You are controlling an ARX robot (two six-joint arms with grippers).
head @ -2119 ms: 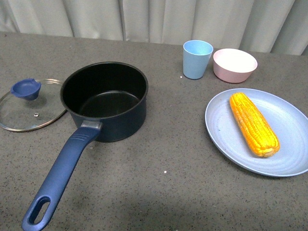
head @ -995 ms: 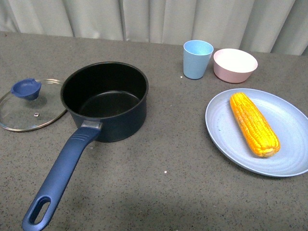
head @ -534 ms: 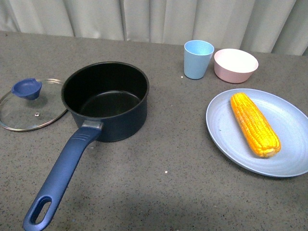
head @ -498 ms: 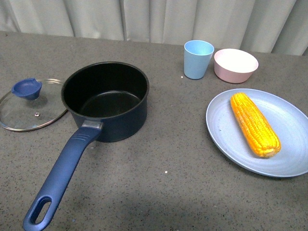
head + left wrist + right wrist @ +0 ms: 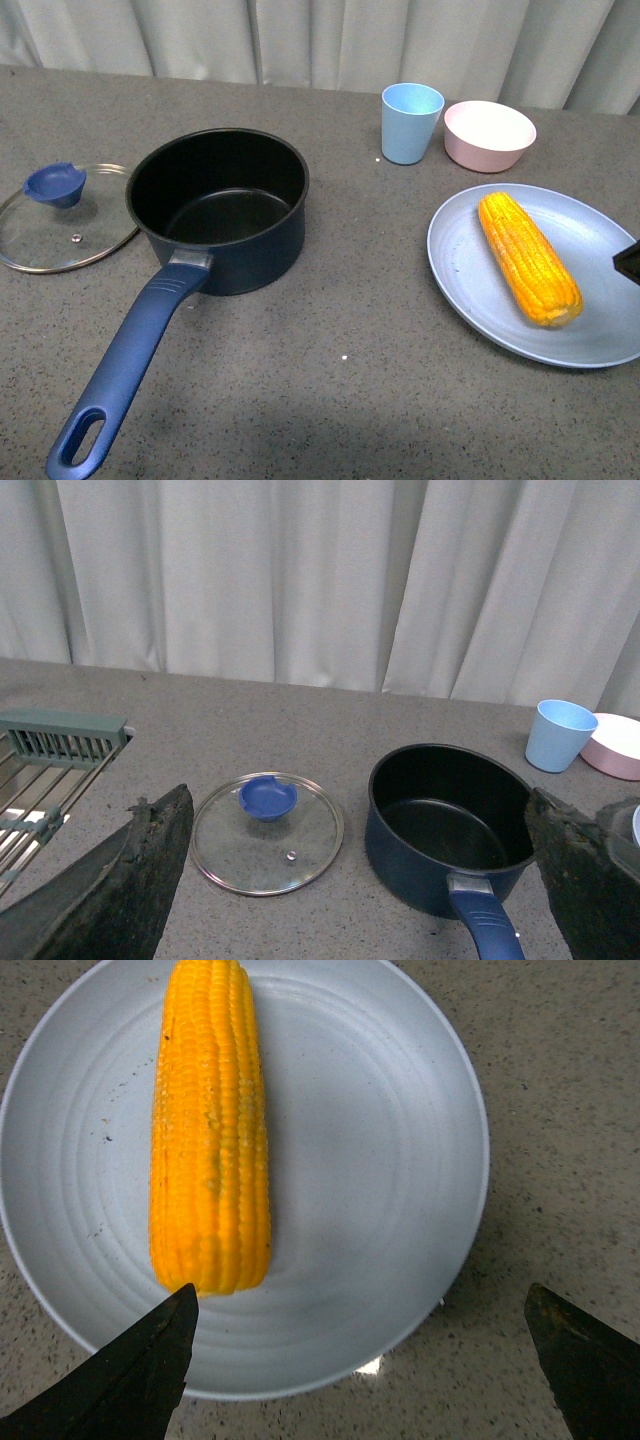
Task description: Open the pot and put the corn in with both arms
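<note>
Pot: I find the pot (image 5: 218, 205) open and empty on the counter (image 5: 380, 400), left of centre, its handle (image 5: 130, 360) pointing back toward me and its mouth free to receive
Lid: the glass lid (image 5: 65, 215) lies flat just beside the pot on its left, blue knob up; I judge the opening step done and the lid parked out of the drop path
Corn: the corn (image 5: 527, 257) lies lengthwise on the blue plate (image 5: 600, 330) on my right, well apart from the pot, not yet gripped
Right tool: the right tool (image 5: 358, 1295) is down at the plate, jaws wide and empty; the cob sits toward one finger, not centred, so I judge a sideways correction is needed before closing
Left tool: the left tool (image 5: 357, 798) is raised over the counter, jaws wide, empty, facing lid and pot
Surroundings: a blue cup (image 5: 411, 122) and a pink bowl (image 5: 489, 135) stand side by side beyond the plate; a rack (image 5: 60, 740) shows at the counter's left end
Obstructions: bare counter between plate and pot — nothing blocks the carry; only the pot's wall must be cleared, and I judge the long cob may catch on the rim if tilted
</note>
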